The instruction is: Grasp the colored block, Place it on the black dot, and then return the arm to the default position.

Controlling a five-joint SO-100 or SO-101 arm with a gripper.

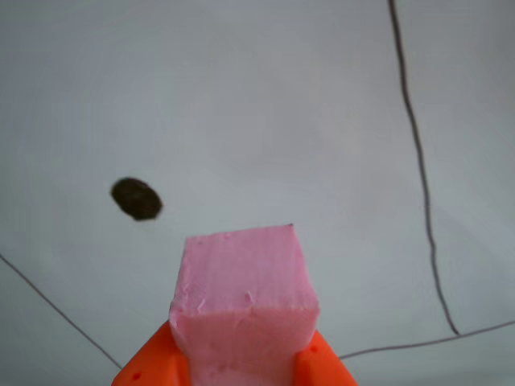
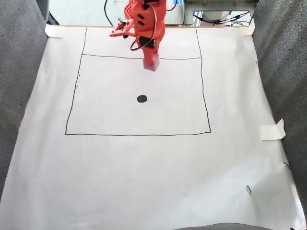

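A pale pink foam block fills the lower middle of the other view, and the two orange fingers of my gripper are shut on its sides. The black dot lies on the white paper up and to the left of the block, apart from it. In the fixed view the orange arm reaches down from the top edge. Its gripper holds the block near the top line of the drawn square. The dot sits near the square's centre, below the block.
White paper covers the table, with a drawn black square. Grey fabric flanks both sides. A tape piece sits at the right edge. Cables and equipment lie behind the arm's base.
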